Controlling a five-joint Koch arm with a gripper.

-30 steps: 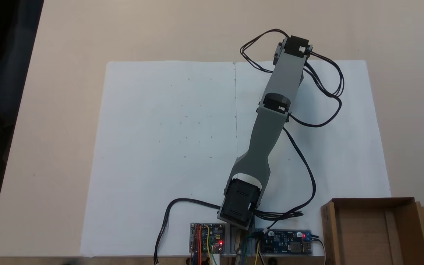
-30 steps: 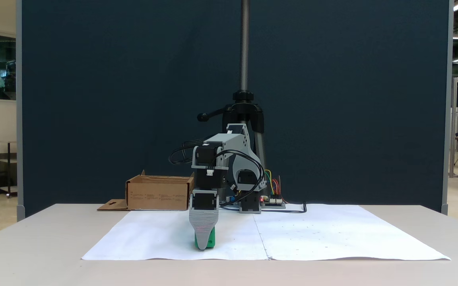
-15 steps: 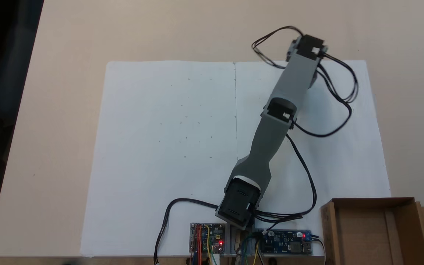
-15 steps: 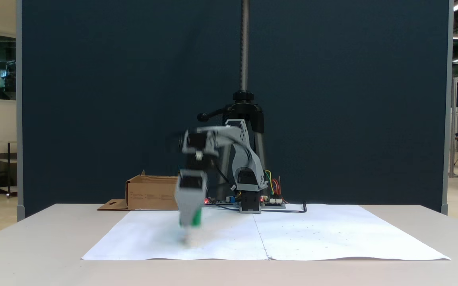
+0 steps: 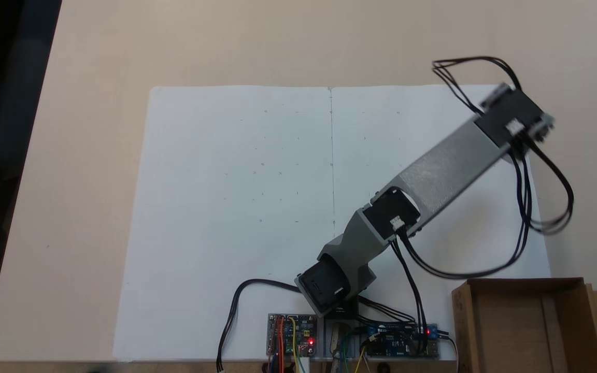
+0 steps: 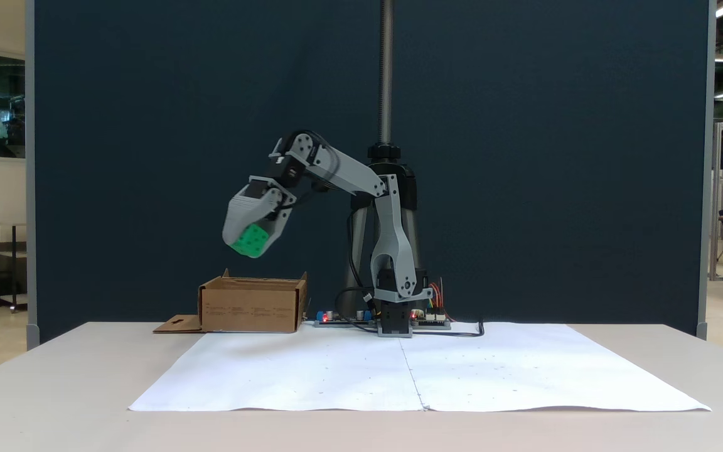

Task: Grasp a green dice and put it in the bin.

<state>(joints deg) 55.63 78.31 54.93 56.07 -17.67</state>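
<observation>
1. Green dice (image 6: 249, 240) clamped between the gripper's (image 6: 250, 242) grey fingers, held high in the air.
2. Cardboard bin (image 6: 251, 306) sits on the table (image 6: 54, 376) below the dice, at the white paper's (image 6: 349, 370) far edge.
3. From above, the arm (image 5: 436, 173) stretches toward the table's right side; bin (image 5: 531, 326) at lower right.

Beige table (image 5: 96, 46): white paper sheets (image 5: 236, 207), bin (image 5: 526, 331), circuit boards (image 5: 290, 342).

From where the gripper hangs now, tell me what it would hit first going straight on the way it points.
Likely the table, not the bin: the gripper, shut on the green dice, points down and leftward in the side-on fixed view. Depth is unclear.
</observation>
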